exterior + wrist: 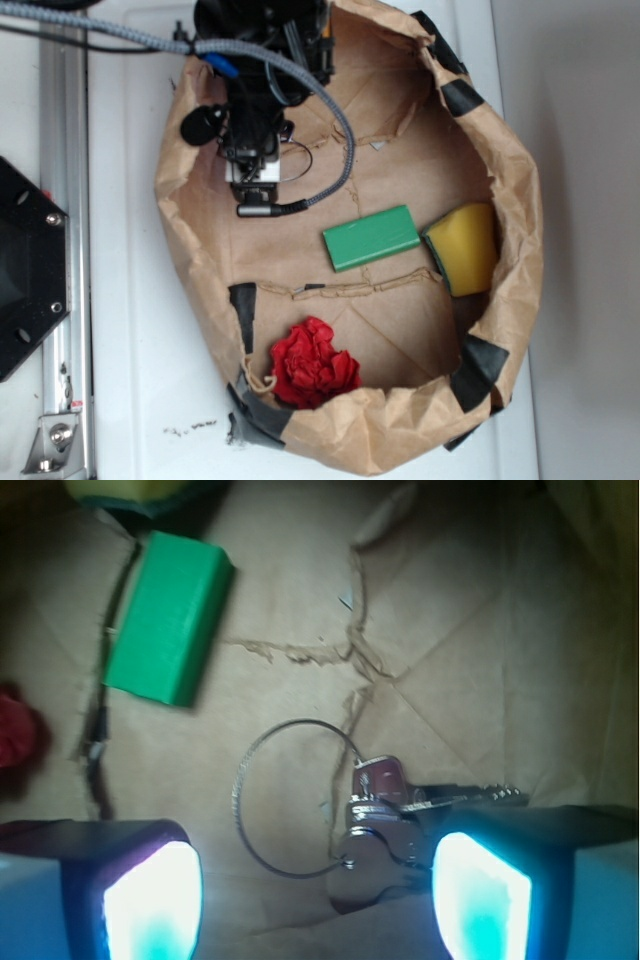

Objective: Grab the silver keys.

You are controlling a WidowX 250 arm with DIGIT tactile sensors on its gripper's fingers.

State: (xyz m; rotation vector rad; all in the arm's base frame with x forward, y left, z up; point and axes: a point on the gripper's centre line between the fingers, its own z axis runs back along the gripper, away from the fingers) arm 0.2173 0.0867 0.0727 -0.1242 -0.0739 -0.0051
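The hand (315, 895) hangs spread wide over the silver keys (400, 825), which lie off-centre beside 1 finger, blades pointing sideways past it.

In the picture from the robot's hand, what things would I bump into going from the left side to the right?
red crumpled thing → green block → wire ring → silver keys

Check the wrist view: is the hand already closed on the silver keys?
No. The hand is open, its two fingers spread wide, with the silver keys lying on the brown paper between them, ungripped.
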